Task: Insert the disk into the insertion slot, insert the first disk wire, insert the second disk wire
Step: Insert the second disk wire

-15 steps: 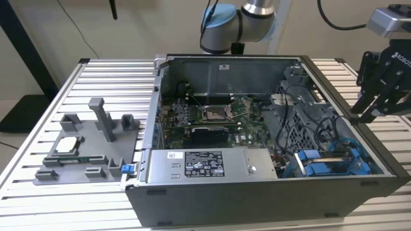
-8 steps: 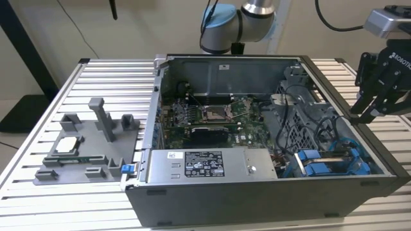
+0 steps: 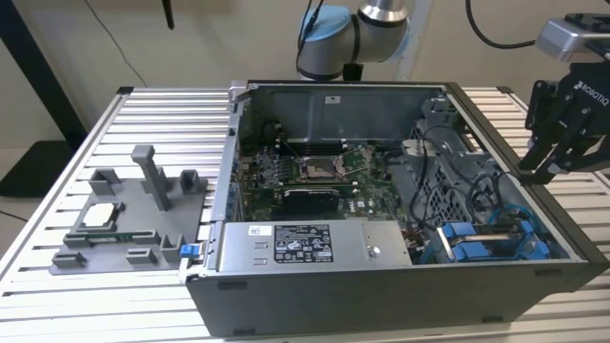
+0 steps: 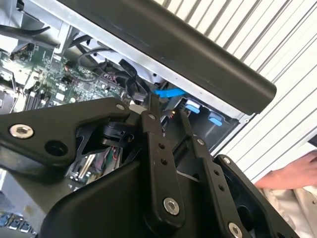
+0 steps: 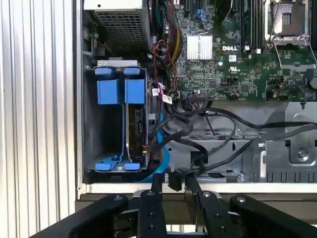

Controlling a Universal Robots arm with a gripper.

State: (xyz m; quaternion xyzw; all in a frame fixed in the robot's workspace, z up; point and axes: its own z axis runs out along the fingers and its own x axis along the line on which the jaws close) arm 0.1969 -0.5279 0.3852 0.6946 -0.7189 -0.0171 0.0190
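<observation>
The pincer (image 3: 536,170) is hanging just over the side wall of the open computer case (image 3: 381,300) on the bench (image 3: 57,300), and it is open and not pinching anything. The disk (image 5: 133,124) in its blue frame is already sitting in the insertion slot (image 5: 101,134), lower than the pincer, with its long side pointing straight away from the pincer. A blue wire (image 5: 165,161) and black wires (image 5: 233,116) are lying beside the disk, nearer the pincer.
</observation>
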